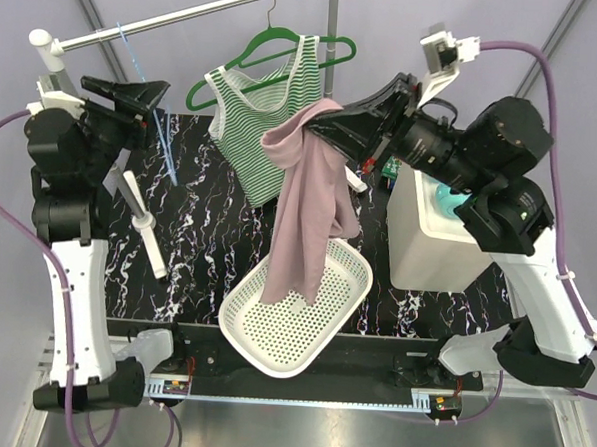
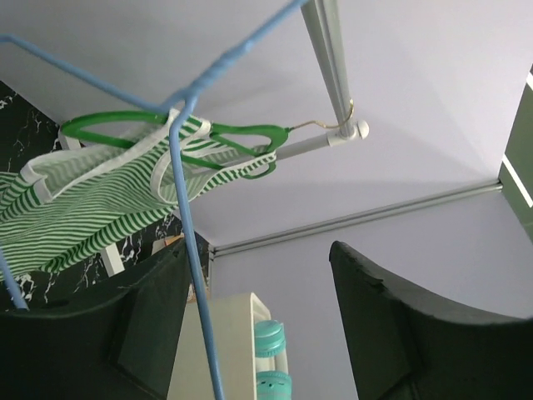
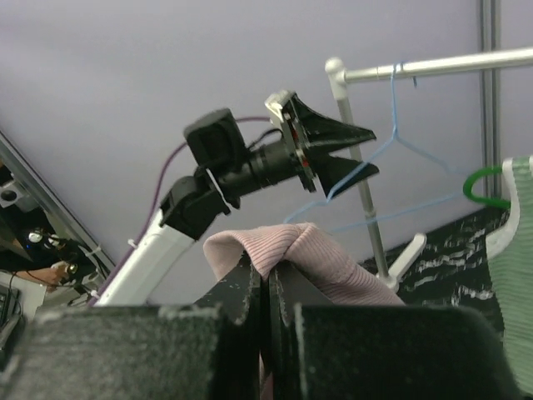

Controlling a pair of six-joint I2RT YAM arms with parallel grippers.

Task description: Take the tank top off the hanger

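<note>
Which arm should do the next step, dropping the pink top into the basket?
Right. The right gripper is shut on the pink tank top, which hangs over the white basket. The left gripper is open at the blue hanger, holding nothing.

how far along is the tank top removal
Done: the pink ribbed tank top is free of the blue wire hanger, which hangs bare. In hand: the right pincer is shut on it above the white perforated plastic basket; the left pincer is open by the hanger. Left: probably dropping it in. A green-striped tank top is on its green hanger.
</note>
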